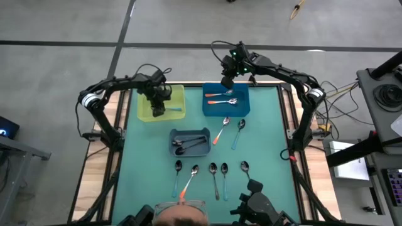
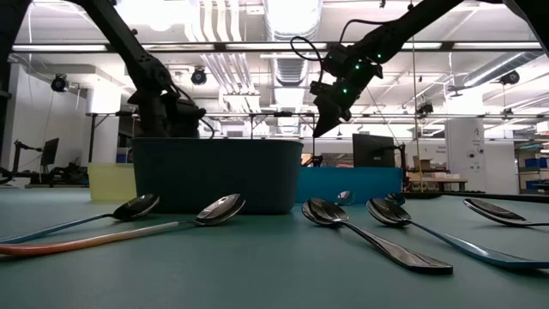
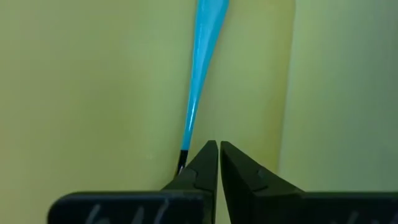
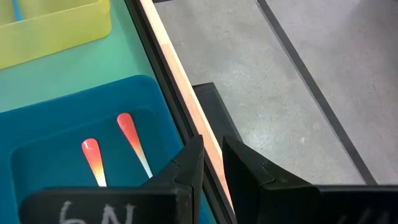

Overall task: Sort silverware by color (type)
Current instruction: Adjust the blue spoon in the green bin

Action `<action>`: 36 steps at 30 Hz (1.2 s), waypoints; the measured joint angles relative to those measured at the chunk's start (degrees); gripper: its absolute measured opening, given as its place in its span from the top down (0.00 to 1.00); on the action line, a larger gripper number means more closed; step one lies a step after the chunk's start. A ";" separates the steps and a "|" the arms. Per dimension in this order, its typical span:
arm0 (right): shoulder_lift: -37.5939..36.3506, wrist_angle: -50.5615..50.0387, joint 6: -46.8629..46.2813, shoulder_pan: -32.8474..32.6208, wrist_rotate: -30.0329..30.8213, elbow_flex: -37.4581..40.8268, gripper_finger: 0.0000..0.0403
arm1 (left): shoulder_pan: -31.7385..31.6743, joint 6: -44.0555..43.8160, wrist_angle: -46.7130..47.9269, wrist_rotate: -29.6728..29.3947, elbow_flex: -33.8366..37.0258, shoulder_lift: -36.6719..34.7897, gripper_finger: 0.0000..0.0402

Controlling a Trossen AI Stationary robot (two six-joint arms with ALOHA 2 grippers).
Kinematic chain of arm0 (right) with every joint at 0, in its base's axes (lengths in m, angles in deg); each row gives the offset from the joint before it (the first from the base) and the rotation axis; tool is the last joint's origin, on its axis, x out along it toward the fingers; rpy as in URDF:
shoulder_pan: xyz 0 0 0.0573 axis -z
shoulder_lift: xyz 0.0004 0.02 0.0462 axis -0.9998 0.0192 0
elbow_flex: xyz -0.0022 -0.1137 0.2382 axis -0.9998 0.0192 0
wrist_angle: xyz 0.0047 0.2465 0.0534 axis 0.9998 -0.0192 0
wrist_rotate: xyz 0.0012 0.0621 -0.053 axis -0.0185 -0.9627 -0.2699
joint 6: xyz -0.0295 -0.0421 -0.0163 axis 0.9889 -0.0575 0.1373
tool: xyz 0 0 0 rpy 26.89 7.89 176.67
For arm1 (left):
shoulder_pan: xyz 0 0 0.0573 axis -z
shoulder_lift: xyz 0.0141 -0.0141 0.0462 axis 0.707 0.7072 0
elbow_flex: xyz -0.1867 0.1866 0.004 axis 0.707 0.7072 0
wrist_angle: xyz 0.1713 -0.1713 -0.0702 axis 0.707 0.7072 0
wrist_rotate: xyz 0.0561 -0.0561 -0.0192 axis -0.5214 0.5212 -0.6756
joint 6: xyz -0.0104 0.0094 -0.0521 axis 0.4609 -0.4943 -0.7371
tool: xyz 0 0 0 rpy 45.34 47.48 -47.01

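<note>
High view: blue bin (image 1: 208, 108) holds two orange-handled spoons (image 1: 221, 98); left end effector pressed together, right slightly open, both empty.

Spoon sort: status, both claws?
Left claw shut, empty, in yellow bin over light-blue spoon. Right claw near-shut, empty, above blue bin holding two orange spoons. Loose spoons on mat; nothing blocking.

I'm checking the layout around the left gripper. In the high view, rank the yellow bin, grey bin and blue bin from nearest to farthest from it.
1. Yellow bin: the left gripper hangs right over it, at the table's far left.
2. Grey bin: mid-table, toward the near edge from the gripper.
3. Blue bin: far side, toward the right, with the right gripper over its far edge.
</note>
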 joint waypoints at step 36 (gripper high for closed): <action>-0.02 -0.34 -0.61 -0.02 -0.02 0.00 0.87 | -2.01 -4.41 -10.67 -4.49 -1.27 1.43 1.00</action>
